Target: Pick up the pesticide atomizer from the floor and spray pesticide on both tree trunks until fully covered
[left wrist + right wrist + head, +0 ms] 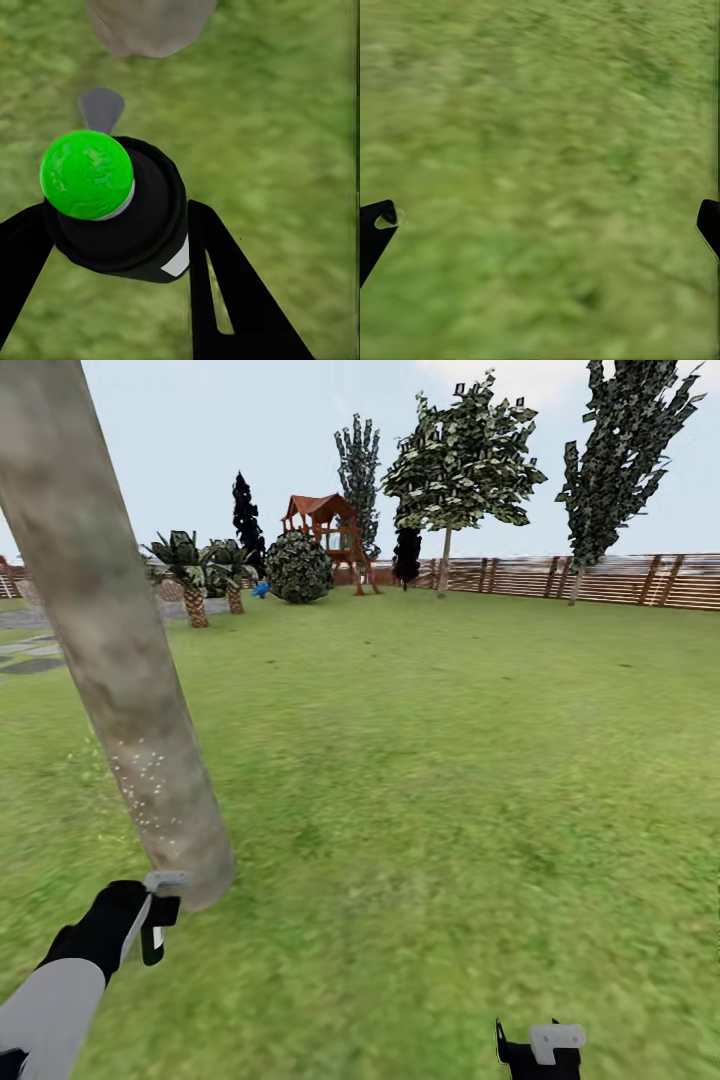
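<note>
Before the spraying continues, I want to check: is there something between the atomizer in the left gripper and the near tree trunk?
Nothing visible. The left gripper holds the atomizer close to the base of the tree trunk, and the wrist view shows just bare grass between them.

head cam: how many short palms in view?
2, both far left by the paved patch: one palm nearer the camera, a second palm just right of it, left of the round bush. The near tree trunk may hide more.

Tree trunk (120, 660) near-left on grass (450, 780); fence (600, 580) behind.
</note>
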### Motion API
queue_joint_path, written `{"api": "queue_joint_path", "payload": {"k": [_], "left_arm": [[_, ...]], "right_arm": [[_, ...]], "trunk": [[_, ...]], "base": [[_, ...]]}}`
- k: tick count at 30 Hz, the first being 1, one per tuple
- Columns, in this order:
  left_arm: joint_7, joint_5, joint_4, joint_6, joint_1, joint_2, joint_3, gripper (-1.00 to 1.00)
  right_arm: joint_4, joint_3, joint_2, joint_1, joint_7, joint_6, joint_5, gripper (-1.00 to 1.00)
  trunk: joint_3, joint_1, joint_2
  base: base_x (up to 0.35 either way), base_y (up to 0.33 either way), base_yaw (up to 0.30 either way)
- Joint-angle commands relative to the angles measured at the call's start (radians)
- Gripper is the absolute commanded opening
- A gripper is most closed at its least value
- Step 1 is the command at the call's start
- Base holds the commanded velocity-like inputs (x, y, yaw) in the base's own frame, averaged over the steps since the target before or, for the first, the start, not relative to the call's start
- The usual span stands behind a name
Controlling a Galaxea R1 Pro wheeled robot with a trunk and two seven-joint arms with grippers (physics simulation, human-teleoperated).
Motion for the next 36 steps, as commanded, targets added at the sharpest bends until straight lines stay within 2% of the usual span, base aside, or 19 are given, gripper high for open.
{"api": "queue_joint_path", "payload": {"k": [1,9,24,36], "left_arm": [[0.0,0.0,0.0,0.0,0.0,0.0,0.001,-1.0],[0.001,0.0,-0.01,0.0,0.0,0.002,0.002,-1.0],[0.002,0.001,-0.013,-0.004,0.0,0.009,0.004,-1.0],[0.002,0.001,-0.015,-0.01,0.0,0.004,0.002,-1.0]], "right_arm": [[0.0,0.0,0.0,0.0,0.0,0.0,0.0,1.0],[0.0,0.001,0.001,0.0,0.0,0.0,0.0,1.0],[0.001,0.001,0.002,0.0,0.0,0.0,0.0,1.0],[0.001,0.001,0.002,0.0,0.0,0.0,0.0,1.0]], "trunk": [[0.0,0.0,0.0],[0.0,0.0,0.0],[0.0,0.0,0.0],[0.0,0.0,0.0]], "base": [[0.174,-0.244,0.0],[0.209,-0.218,0.034],[0.221,-0.21,0.267],[0.172,-0.228,0.02]]}}
